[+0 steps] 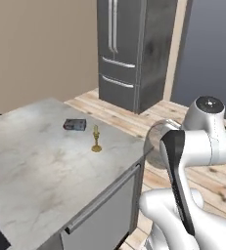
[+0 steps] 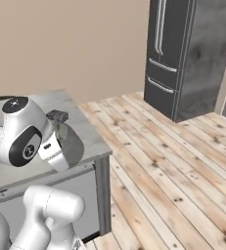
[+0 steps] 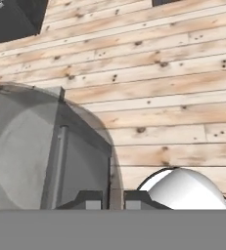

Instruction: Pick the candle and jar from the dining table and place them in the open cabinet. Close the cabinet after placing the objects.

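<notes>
The jar (image 3: 31,146) is a frosted grey cylinder held just off the corner of the dining table (image 1: 31,161), out over the wooden floor. It also shows beside my arm as the jar (image 1: 156,139) and the jar (image 2: 70,141). My gripper (image 3: 112,199) is shut on the jar, its fingertips close together at the jar's near side. The slim golden candle (image 1: 96,140) stands upright on the marble top near the table's right end, to the left of the jar. The cabinet is out of view.
A small dark box (image 1: 74,125) lies on the table just behind the candle. A tall dark fridge (image 1: 134,49) stands across the wooden floor (image 2: 173,161), also seen as the fridge (image 2: 183,53). A beige wall runs behind the table.
</notes>
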Available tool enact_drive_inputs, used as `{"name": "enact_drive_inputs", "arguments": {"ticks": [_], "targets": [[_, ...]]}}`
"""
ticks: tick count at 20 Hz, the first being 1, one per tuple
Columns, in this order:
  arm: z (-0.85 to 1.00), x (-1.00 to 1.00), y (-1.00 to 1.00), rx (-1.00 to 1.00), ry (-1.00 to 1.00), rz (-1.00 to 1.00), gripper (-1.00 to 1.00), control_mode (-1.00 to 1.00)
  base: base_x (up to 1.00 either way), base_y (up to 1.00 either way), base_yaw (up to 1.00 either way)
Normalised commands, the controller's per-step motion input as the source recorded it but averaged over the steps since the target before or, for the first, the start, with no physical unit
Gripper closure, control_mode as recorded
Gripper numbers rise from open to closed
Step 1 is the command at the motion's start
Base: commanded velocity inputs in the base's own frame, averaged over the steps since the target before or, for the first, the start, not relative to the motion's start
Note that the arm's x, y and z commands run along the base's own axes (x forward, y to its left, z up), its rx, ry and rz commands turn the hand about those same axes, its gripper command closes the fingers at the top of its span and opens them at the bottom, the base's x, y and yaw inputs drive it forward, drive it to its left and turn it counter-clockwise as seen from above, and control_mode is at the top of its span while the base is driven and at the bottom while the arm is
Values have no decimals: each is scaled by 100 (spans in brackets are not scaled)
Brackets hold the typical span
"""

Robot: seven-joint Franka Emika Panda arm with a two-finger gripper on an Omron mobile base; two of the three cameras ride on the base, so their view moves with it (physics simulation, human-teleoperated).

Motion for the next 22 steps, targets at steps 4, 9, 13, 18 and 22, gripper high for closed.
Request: {"name": "enact_drive_inputs", "arguments": {"ticks": [4, 9, 13, 18, 22], "targets": [[0, 0, 0, 0, 0, 0, 100, 100, -6, 0, -39], [0, 0, 0, 0, 0, 0, 100, 100, -7, 0, -38], [0, 0, 0, 0, 0, 0, 100, 100, -9, 0, -38], [0, 0, 0, 0, 0, 0, 100, 100, -8, 0, -37], [0, 0, 0, 0, 0, 0, 100, 100, -4, 0, -38]]}}
